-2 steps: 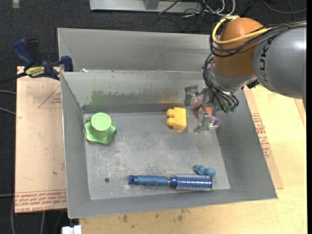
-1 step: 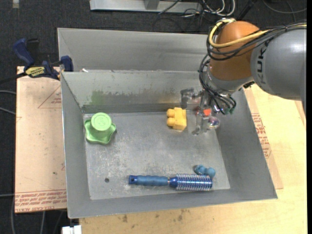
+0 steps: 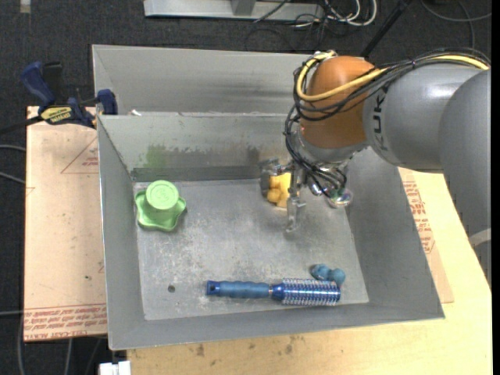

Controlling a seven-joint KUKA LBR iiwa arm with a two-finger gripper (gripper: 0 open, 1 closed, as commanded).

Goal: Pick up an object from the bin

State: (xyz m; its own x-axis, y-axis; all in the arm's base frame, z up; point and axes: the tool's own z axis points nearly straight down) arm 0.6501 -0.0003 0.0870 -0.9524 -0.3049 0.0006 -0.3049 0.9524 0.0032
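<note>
Camera view: hand (image 3: 294, 209) low, just beside small yellow object (image 3: 276, 188), likely lining up a grasp; open or closed, cannot tell; blue hairbrush (image 3: 273, 291) well apart.

A green lobed plastic cap (image 3: 160, 204) sits at the left of the grey metal bin (image 3: 234, 244). A blue plastic hairbrush (image 3: 273, 291) lies along the near wall, bristled head to the right. A small teal-blue lump (image 3: 328, 273) rests just beside that head, on its far side.
</note>
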